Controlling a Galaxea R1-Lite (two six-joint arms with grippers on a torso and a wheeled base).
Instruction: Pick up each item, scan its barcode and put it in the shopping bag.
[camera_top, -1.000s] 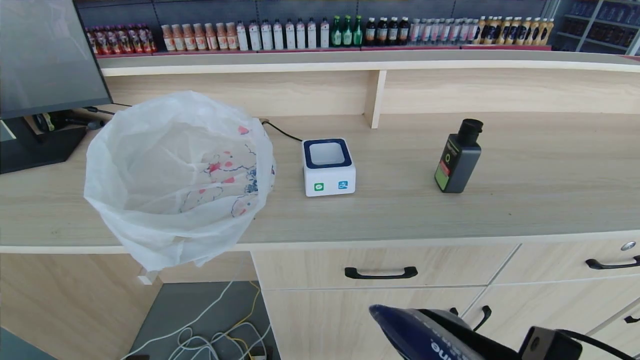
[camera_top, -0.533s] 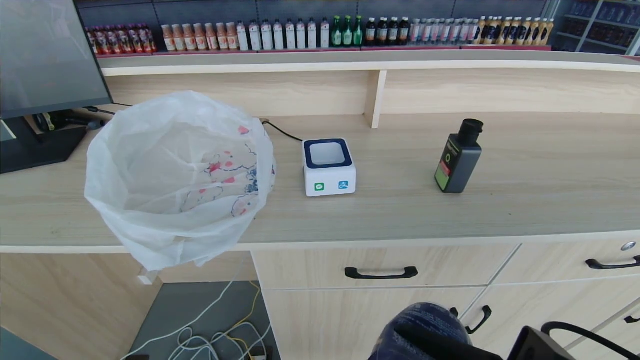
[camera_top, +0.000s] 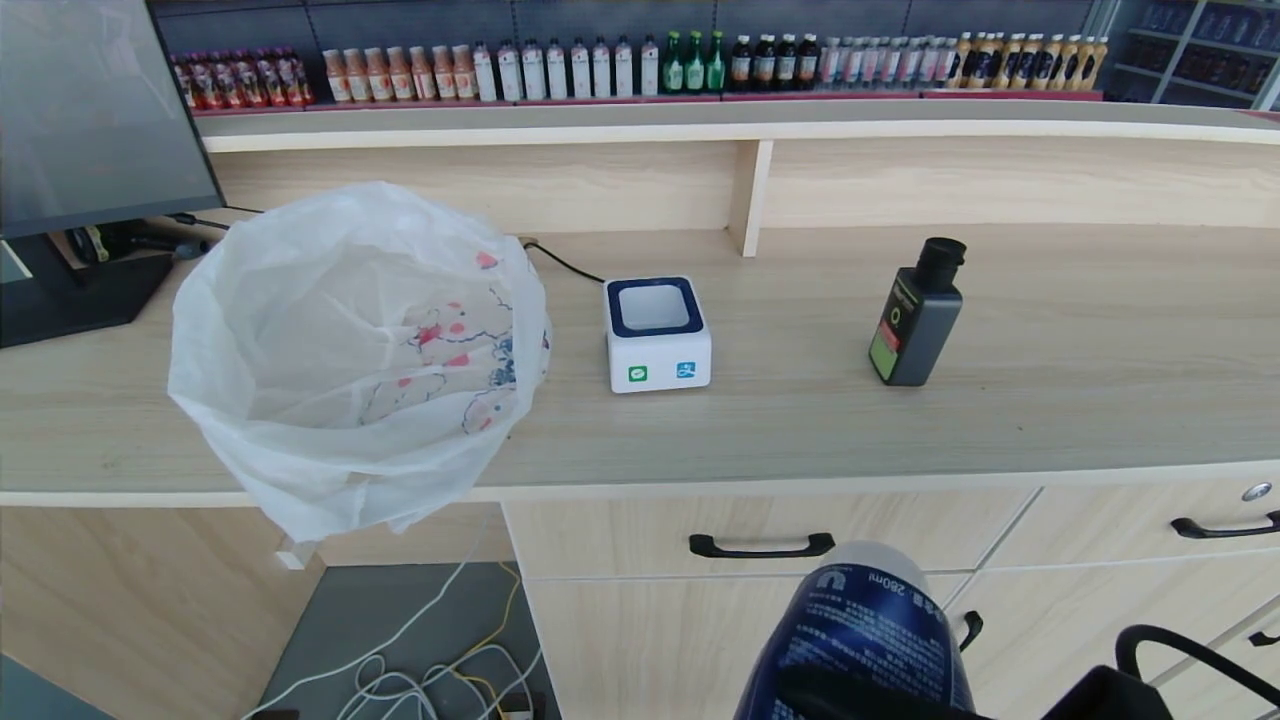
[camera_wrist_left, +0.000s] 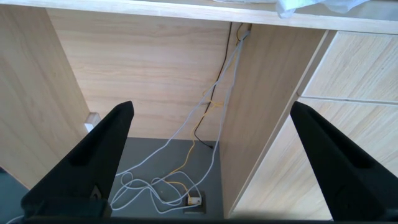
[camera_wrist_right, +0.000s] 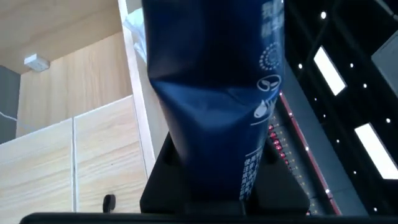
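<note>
Cables (camera_wrist_left: 168, 180) trail over the floor in the open bay beneath the table (camera_top: 1050, 400), and the left tool (camera_wrist_left: 211, 107) hangs low in front of them, its two fingers spread wide with nothing between. Above it, the white shopping bag (camera_top: 355, 350) sits at the left of the table, its mouth gaping upward and its belly sagging over the front edge. Just beside the bag stands the scanner (camera_top: 657, 335), a small white box whose window faces the ceiling. Lower down and a little further right, in front of the drawer fronts (camera_top: 900, 525) and below the table's edge, the right tool (camera_wrist_right: 211, 186) is clamped round the blue tube (camera_top: 865, 640), gripping it near one end so that the free, rounded end points up and away towards the table. So the tube's long axis runs roughly from the robot out to the table, and the scanner lies ahead of it, higher, and off to the left. To my eye the right arm is the one to do the scan: it already has the item, whereas the left is empty and off under the bag. The tube would need lifting over the table edge and turning so its code faces down onto that window; where the barcode sits on it I cannot tell. Well apart to the right, the dark bottle (camera_top: 915, 320) stands upright on the table, not yet picked up.
</note>
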